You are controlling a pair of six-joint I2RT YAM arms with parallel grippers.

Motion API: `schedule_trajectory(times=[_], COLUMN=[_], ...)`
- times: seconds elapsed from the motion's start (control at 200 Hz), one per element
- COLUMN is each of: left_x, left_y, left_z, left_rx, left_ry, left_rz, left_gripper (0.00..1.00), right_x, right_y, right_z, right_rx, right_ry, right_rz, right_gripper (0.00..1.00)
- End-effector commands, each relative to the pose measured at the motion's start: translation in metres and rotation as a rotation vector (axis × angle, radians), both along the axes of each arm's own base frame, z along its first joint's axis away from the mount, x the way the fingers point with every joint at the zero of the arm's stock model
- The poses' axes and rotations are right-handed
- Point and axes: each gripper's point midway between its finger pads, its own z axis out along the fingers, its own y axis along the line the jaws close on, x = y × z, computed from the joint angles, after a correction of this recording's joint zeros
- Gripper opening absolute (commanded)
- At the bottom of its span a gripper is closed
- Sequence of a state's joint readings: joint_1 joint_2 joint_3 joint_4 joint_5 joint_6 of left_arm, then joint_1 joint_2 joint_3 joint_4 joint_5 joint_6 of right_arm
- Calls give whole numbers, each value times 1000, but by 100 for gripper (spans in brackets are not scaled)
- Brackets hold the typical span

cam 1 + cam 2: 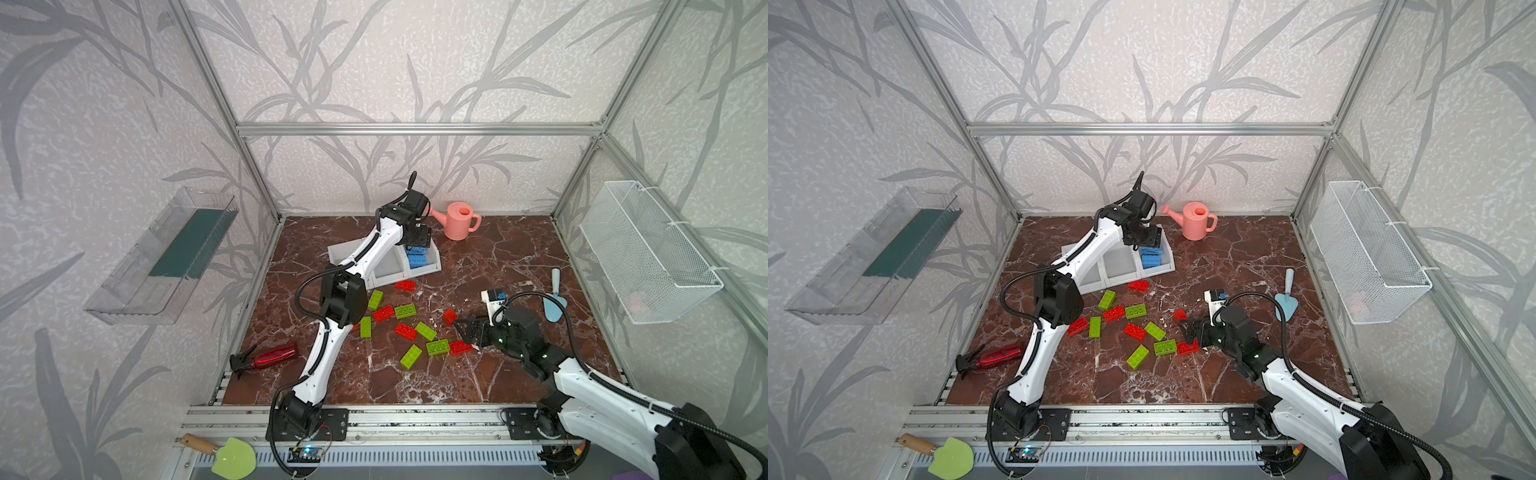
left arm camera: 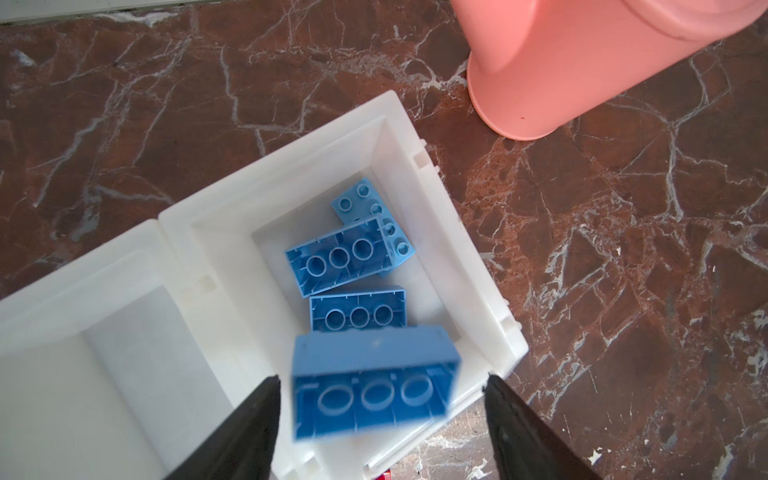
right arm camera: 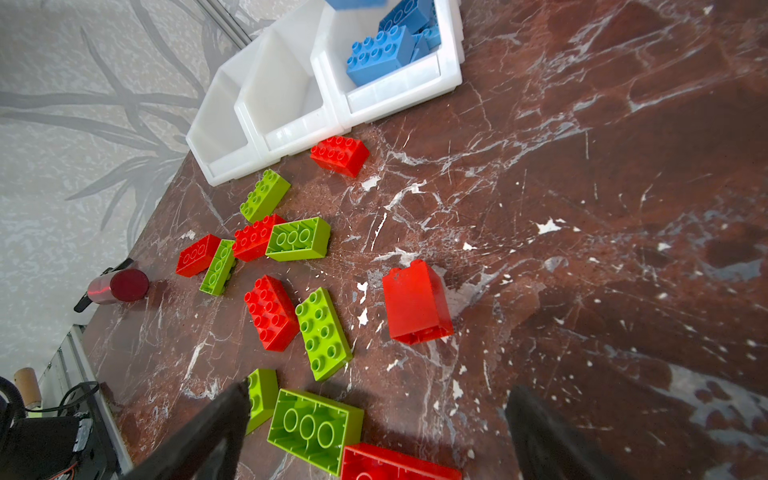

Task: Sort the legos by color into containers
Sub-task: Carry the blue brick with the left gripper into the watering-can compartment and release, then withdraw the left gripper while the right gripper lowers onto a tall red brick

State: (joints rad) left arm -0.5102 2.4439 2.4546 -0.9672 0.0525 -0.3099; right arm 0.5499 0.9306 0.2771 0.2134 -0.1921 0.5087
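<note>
Left wrist view first. Nearest the lens: a blurred blue brick (image 2: pixel 374 374), hollow underside up, between the fingers of the left gripper (image 2: pixel 382 379) yet clear of both. Let go, apparently, over the end bin of the containers (image 2: pixel 465 266). Beneath, more glossy blue bricks on the white bin floor.

Right wrist view. Right gripper (image 3: pixel 378 388) spread wide, holding nothing. Close under the gap, a red brick (image 3: pixel 399 463), just beside a lime green brick (image 3: pixel 313 430) lying hollow side up.

In both top views: containers at 11 o'clock of the tabletop (image 1: pixel 519 257) middle, blue only in the 3 o'clock bin, the other two bare. Loose red and lime legos (image 1: pixel 405 331) scattered at 6 o'clock of the row. In a top view, red brick (image 1: pixel 1187 347) at 6 o'clock of the right fingertips, long axis roughly 9-to-3. Likely next pick, right arm far nearer. Hard, smooth, studded plastic, probably best pinched across the short width.
</note>
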Motion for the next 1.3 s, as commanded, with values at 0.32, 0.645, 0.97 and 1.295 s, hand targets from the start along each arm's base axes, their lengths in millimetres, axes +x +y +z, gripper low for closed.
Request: schedule_trajectory(times=[0.32, 0.645, 0.97, 1.295], left_x=[-36, -105, -193, -255], left_y=[9, 35, 88, 147], left_z=[64, 131, 153, 132], left_rx=[-41, -125, -185, -93], left_ry=[-63, -163, -233, -280], left_rz=[-18, -7, 26, 53], left_gripper=[89, 88, 88, 88], right_x=[2, 5, 13, 32], right_y=[-9, -22, -19, -5], right_z=[7, 39, 40, 11], right_rx=[-33, -110, -214, -356], right_ry=[-23, -50, 23, 111], right_rz=[-39, -83, -68, -19], right_gripper=[97, 97, 97, 96])
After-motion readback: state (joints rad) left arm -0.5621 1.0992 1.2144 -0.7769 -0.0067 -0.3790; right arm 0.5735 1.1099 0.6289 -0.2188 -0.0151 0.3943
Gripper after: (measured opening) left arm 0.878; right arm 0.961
